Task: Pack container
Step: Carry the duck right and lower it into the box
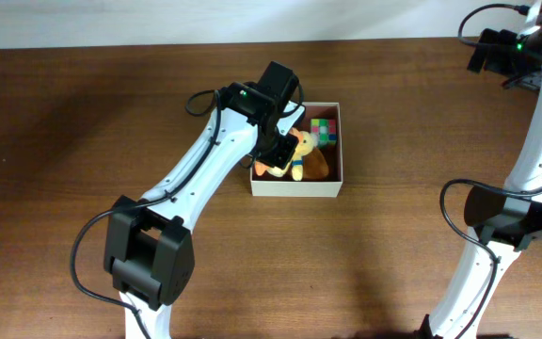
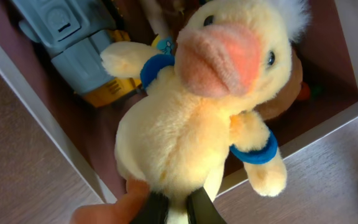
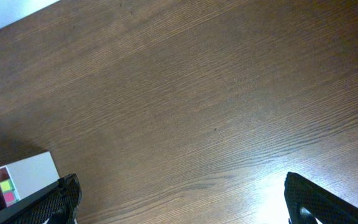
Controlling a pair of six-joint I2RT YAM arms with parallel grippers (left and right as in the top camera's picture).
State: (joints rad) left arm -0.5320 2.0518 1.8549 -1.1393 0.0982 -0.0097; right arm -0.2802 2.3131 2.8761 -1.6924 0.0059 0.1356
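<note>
The container (image 1: 294, 187) is a shallow white-walled box with a pinkish-brown inside, standing at mid-table. My left gripper (image 1: 285, 156) hovers over its left half, shut on the bottom of a yellow plush duck (image 2: 191, 124) with an orange beak and blue cuffs. The duck hangs over the box's near corner (image 2: 45, 121), one orange foot (image 2: 114, 202) beside the black fingers (image 2: 202, 210). Inside lie a grey-blue toy (image 2: 73, 43), a brown plush (image 2: 296, 78) and a coloured cube (image 1: 323, 129). My right gripper (image 3: 182, 205) is open over bare wood, far from the box.
The dark wooden table (image 3: 216, 93) extends on all sides of the box. The right arm (image 1: 525, 141) stands along the right edge. A corner of the container (image 3: 33, 171) shows at the lower left of the right wrist view.
</note>
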